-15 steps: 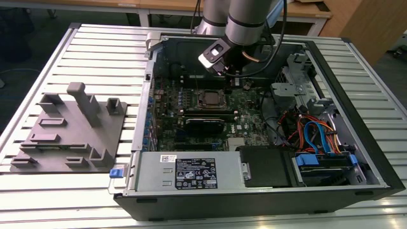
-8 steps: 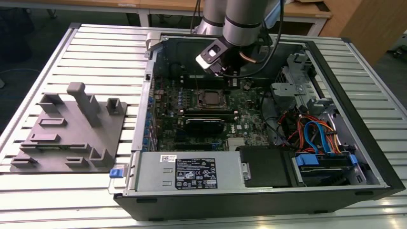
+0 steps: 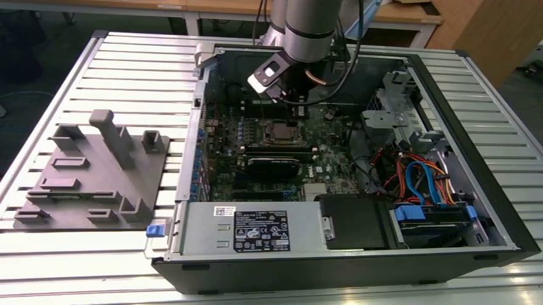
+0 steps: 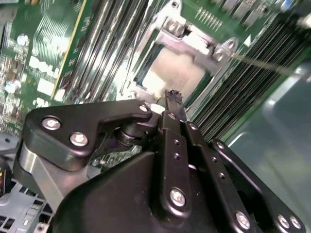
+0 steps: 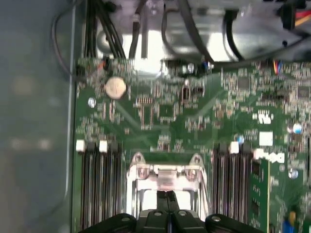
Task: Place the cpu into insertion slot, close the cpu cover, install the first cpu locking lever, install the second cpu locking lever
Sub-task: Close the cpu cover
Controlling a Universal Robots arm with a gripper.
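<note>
Gripper [image 5: 166,196] fingertips are pressing together with nothing between them, in both wrist views. They are hanging right over the insertion slot [image 3: 280,131], tips pointing down at its edge. I'm reading the pinched fingers as a poking tool for pushing thin metal parts, not as a grasp.

- One cpu [image 4: 179,73]: it is lying flat inside the slot, dull top showing through the window. Seating looks done.
- One cpu cover [image 4: 221,51]: its frame appears to be lying down around the chip and not standing up, though I can't confirm it is fully flat.
- One thin metal rod [image 4: 265,63] is running from the slot's corner out over the neighbouring memory slots. I'm taking it for a locking lever, and it looks unlatched since it is angling away from the frame. I can't make out a second lever.
- Two banks of memory slots [image 5: 99,189] are flanking the insertion slot, one on each side.
- One coin cell [image 5: 115,87] is sitting on the green board, well apart from the slot.
- One computer case [image 3: 509,210] is lying open around the slot.
- One grey fixture block [image 3: 85,184] is resting outside the case, on the exterior view's left of the slot.
</note>
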